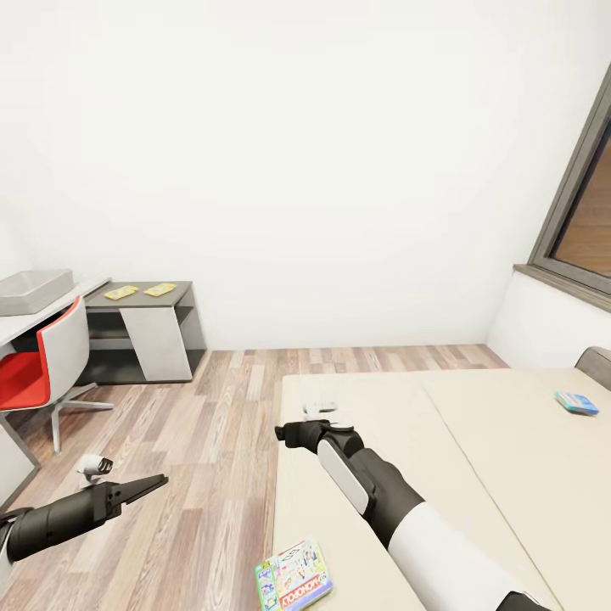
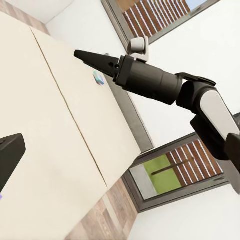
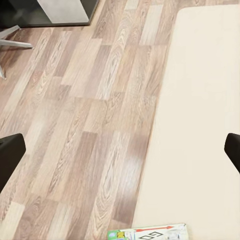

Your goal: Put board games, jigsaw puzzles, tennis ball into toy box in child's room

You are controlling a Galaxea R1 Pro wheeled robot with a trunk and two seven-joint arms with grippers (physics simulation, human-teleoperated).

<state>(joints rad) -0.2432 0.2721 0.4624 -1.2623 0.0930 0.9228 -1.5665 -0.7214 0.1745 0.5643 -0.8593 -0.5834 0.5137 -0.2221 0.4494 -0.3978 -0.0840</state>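
Grey and shallow, the sloping-sided toy box (image 1: 34, 290) is sitting at the far left of the head view on the pale grey-white tabletop (image 1: 15, 326), with a red-and-white swivel chair (image 1: 44, 365) tucked under it. Just right of that, two flat yellow jigsaw puzzles (image 1: 121, 293) (image 1: 159, 289) are lying on the lower dark grey cabinet (image 1: 146, 327). Over the wood-plank floor (image 1: 195, 458), the black left pincer (image 1: 151, 484) is pointing rightward; its fingers are spread wide apart. Further right, the white-and-green printed board game box (image 1: 294, 577) is lying at the near edge of the beige two-part bed (image 1: 441, 475), close beside the right forearm. The right pincer (image 1: 299, 434) is hanging above the mattress's left edge; from the head view I cannot tell its gap. Far right on the mattress, the small blue board game box (image 1: 577, 402) is resting near the wooden-framed window (image 1: 577, 229).

The right wrist view is showing that pincer's two dark fingertips (image 3: 10, 155) spread wide apart, holding nothing, with the floor and bed edge (image 3: 200, 100) below and a strip of the white-and-green game (image 3: 150, 233). The left wrist view is catching the right arm's tapered pincer (image 2: 95, 60) from the side, the blue box (image 2: 99, 78) beyond it.
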